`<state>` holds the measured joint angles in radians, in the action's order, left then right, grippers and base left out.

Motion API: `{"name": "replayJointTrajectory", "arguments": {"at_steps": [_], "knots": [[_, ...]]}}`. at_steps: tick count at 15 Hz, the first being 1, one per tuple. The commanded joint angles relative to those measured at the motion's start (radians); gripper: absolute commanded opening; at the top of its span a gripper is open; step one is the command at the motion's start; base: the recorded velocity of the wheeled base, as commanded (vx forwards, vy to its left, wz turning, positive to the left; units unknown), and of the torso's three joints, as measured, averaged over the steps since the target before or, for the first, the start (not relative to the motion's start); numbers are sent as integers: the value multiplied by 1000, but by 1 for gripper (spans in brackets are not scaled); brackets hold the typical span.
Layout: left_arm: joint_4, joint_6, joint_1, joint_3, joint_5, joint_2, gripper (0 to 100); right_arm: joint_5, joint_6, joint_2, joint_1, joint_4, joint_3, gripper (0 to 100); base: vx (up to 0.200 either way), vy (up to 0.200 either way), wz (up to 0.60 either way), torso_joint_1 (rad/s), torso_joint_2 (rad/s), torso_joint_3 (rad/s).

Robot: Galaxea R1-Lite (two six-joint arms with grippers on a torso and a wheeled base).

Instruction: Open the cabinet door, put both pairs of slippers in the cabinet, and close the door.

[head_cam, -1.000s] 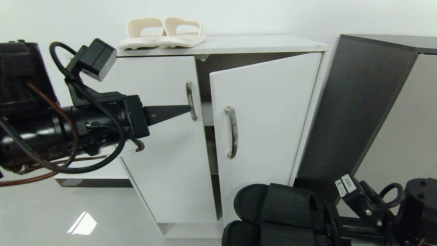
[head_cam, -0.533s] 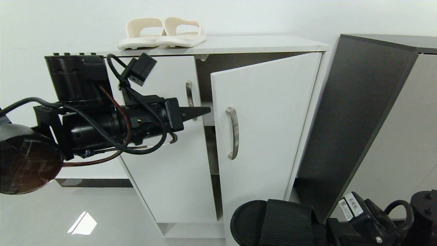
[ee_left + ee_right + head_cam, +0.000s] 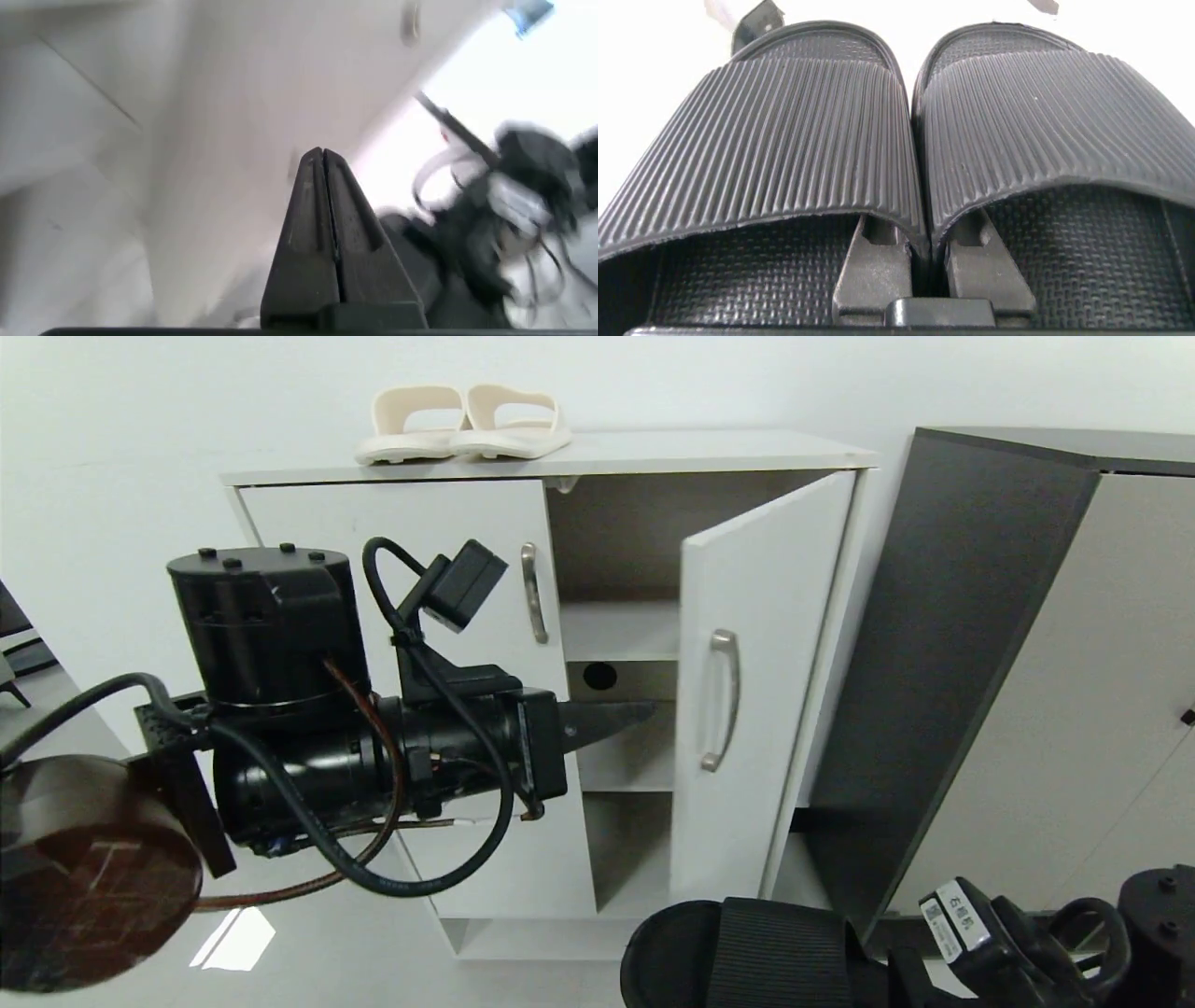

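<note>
With the cabinet door [image 3: 775, 579] open and the left end effector [image 3: 642, 711] clenched at the opening, loading is yet to begin: the right end effector [image 3: 923, 266], grasping the black slippers [image 3: 813, 140] below the door, apparently must raise them onto a shelf [image 3: 621, 633], while the cream slippers [image 3: 467, 425] sit at the cabinet top's [image 3: 709, 446] left rear edge.

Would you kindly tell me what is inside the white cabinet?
Past the open door: white shelves and a round hole in the back panel. The half behind the closed left door is hidden; the left tool covers part of one shelf.

Cream pair [image 3: 513, 441], black pair [image 3: 803, 140] — two cabinets [image 3: 653, 450]
</note>
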<state>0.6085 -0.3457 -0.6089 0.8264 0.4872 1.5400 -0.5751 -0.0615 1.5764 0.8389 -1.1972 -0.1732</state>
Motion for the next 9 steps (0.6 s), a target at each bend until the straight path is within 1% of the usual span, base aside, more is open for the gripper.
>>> {"name": "replayJointTrajectory", "arguments": {"at_steps": [1, 2, 5, 6, 7, 8, 9], "knots": [[2, -1, -34, -39, 1, -47, 0, 0, 0, -4, 17, -2, 8, 0, -200, 0, 0, -7, 2, 2], [2, -2, -34, -39, -1, -47, 0, 0, 5, -7, 19, -4, 14, 0, -200, 0, 0, -2, 7, 2], [4, -1, -5, -59, -9, -57, 0, -2, 11, -10, 23, -10, 11, 0, 0, 0, 0, 0, 0, 0], [20, -2, 26, -79, -9, -92, 0, 11, 5, -16, 34, -8, -12, 0, 0, 0, 0, 0, 0, 0], [23, 1, 35, -99, -21, -136, 0, 55, -6, -3, 32, 4, -52, 0, 0, 0, 0, 0, 0, 0], [19, 2, 35, -124, -67, -196, 0, 159, -38, 19, 32, 34, -101, 0, 0, 0, 0, 0, 0, 0], [10, 2, 35, -131, -131, -238, 0, 270, -75, 37, 35, 74, -163, 0, 0, 0, 0, 0, 0, 0]]}}
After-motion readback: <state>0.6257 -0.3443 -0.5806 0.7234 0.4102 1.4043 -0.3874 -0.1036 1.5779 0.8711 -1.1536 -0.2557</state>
